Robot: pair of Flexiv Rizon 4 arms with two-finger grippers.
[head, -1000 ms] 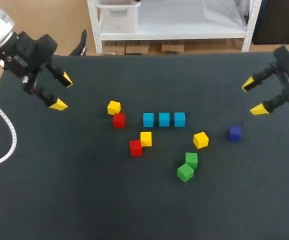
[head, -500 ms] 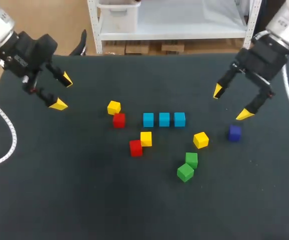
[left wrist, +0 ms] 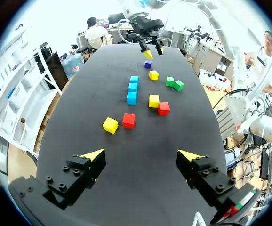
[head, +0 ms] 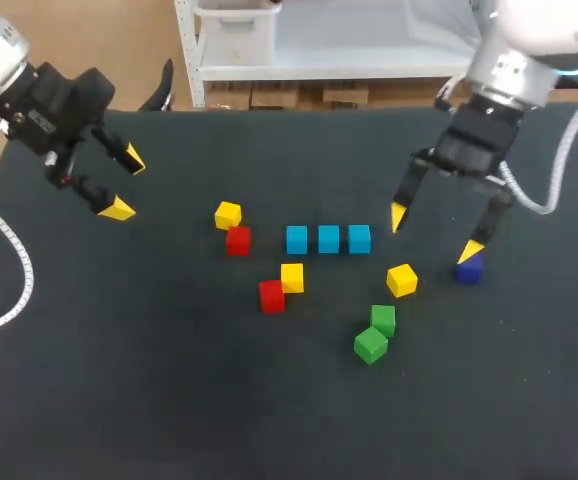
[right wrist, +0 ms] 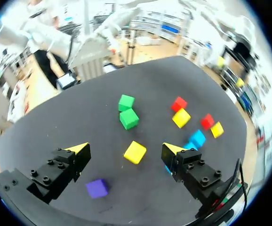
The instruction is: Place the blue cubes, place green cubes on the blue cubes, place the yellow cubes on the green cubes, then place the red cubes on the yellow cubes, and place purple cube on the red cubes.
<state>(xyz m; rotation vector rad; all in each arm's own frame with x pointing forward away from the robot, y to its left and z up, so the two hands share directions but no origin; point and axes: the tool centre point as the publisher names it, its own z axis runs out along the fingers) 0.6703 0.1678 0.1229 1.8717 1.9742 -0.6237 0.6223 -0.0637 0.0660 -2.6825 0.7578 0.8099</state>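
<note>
Three blue cubes (head: 328, 238) lie in a row at mid-table. Around them are three yellow cubes (head: 402, 280), two red cubes (head: 271, 295), two touching green cubes (head: 370, 345) and a purple cube (head: 469, 268). My right gripper (head: 435, 232) hangs open above the gap between the row's right end and the purple cube. In the right wrist view the nearest yellow cube (right wrist: 135, 152) lies below, between the open fingers of that gripper (right wrist: 124, 149), with the purple cube (right wrist: 97, 188) beside one finger. My left gripper (head: 126, 184) stands open and empty at far left.
A yellow cube (head: 228, 214) and a red cube (head: 237, 240) sit touching left of the blue row. Another yellow and red pair (head: 291, 277) lies just in front of it. The dark table (head: 169, 400) is bare in front and on the left.
My right arm has swung in from the table's right edge toward the middle, lowering its open gripper over the yellow and purple cubes. The left arm and all cubes have stayed put.
</note>
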